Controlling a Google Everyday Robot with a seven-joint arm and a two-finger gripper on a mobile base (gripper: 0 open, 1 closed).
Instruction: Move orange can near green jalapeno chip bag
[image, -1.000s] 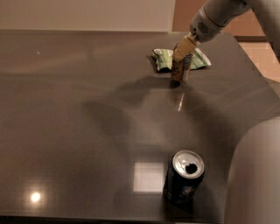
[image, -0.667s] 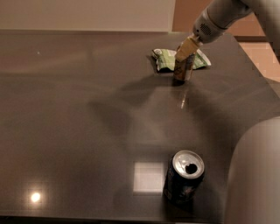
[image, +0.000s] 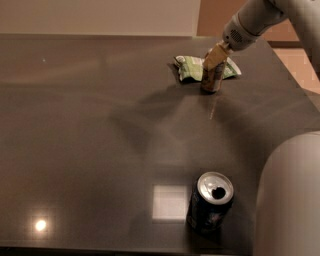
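Note:
The orange can (image: 212, 81) stands upright at the far right of the dark table, touching the front edge of the green jalapeno chip bag (image: 191, 68), which lies flat just behind it. My gripper (image: 215, 58) comes down from the upper right and is opening around the top of the orange can; its tan fingers (image: 218, 52) hide the can's lid. The can's base looks to be at or just above the table surface.
A dark blue can (image: 210, 202) with an open silver top stands near the front edge. The dark table (image: 90, 130) spreads wide to the left. My pale arm (image: 255, 20) crosses the upper right, and a rounded part of my body (image: 292, 200) fills the lower right corner.
My gripper has carried the orange can a little to the right along the front of the chip bag. The blue can and the bag have not moved.

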